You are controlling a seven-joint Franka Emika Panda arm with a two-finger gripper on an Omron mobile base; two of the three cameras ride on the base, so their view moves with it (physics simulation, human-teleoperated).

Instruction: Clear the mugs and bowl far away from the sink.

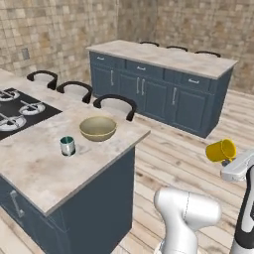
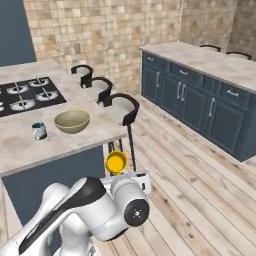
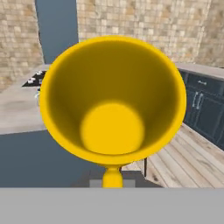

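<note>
- Currently I have the yellow mug pinched in the gripper, jaws pressed nearly together on what looks like its handle side; the fingertips themselves are hidden behind the mug.
- Mug hangs tipped on its side, out over the wood floor, off the counter's edge at about 4 o'clock from the olive-tan bowl in the left base view.
- Hand view looks straight into the mug's mouth, handle at 6 o'clock. I judge the sideways tilt comes from the wrist's pose, not a slip.
- Bowl and teal mug sit on the beige marble counter, mug just beside the bowl at 8 o'clock, apart from it.
- Black stovetop lies at 10 o'clock from the bowl.
- My read: one mug in transit, two items already away from the sink.
</note>
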